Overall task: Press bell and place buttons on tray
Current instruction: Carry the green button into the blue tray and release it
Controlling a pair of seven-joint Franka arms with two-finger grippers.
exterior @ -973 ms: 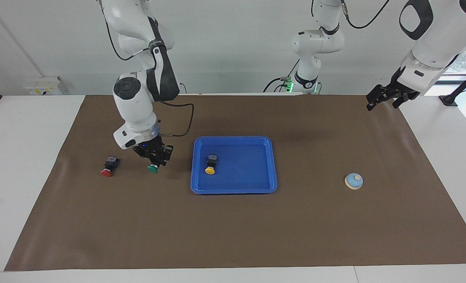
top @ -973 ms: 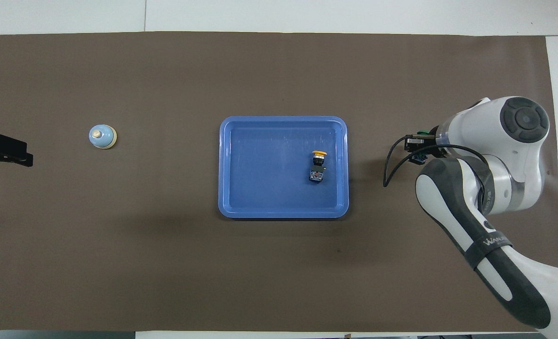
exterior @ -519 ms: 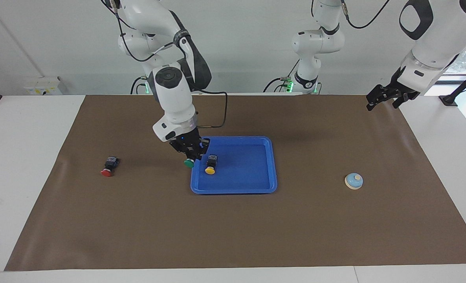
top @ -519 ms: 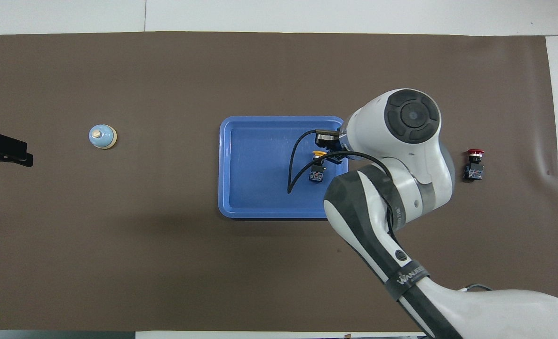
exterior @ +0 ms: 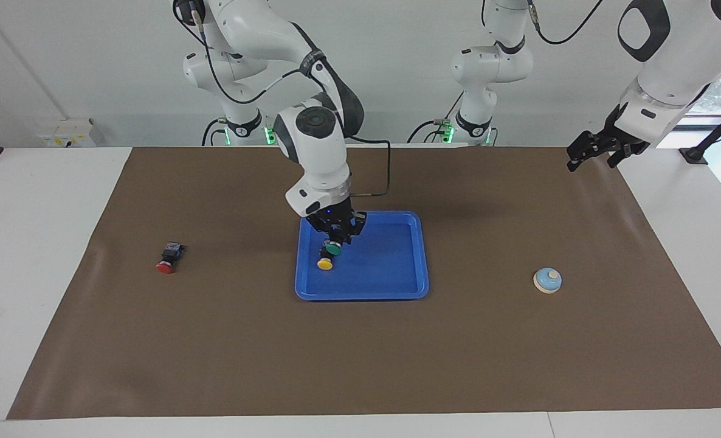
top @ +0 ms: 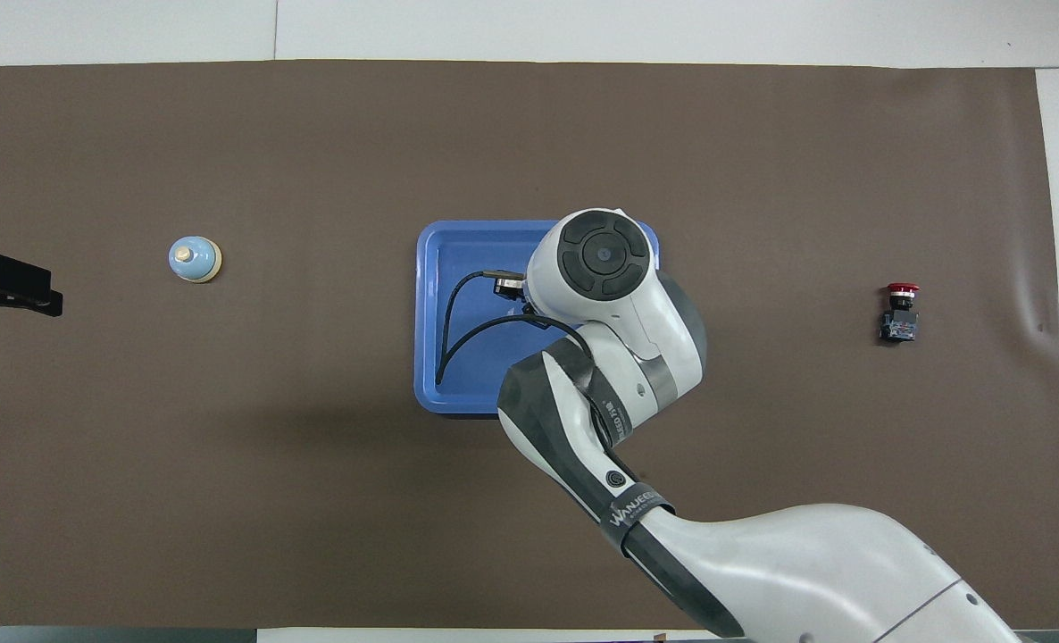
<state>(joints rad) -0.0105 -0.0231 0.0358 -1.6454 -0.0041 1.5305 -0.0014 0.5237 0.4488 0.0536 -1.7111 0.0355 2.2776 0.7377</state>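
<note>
Right gripper (exterior: 336, 238) is up over the tray (exterior: 397, 286), at the tray's end toward the right arm, clamped on the green button (exterior: 333, 249); the green cap hangs below the fingertips, facing away from the robots and downward. Directly beneath and slightly farther from the robots lies the yellow button (exterior: 324, 263), on the tray floor with its cap pointing away from the robots. From the facing view green cap and yellow button nearly overlap; whether they touch, cannot tell. In the overhead view the arm's wrist covers both. Key relation for the release: the held green button sits almost straight above the yellow one, so free tray floor lies toward the left arm's end. Judgement: shift that way before letting go, otherwise green may land on yellow and roll. Red button (exterior: 168, 258) lies on the brown mat (exterior: 360, 365), well apart from the tray, toward the right arm's end; right arm is the nearer one for it. Bell (exterior: 547, 280) stands on the mat toward the left arm's end. Left gripper (exterior: 597, 152) waits spread open, raised over the mat's edge.
</note>
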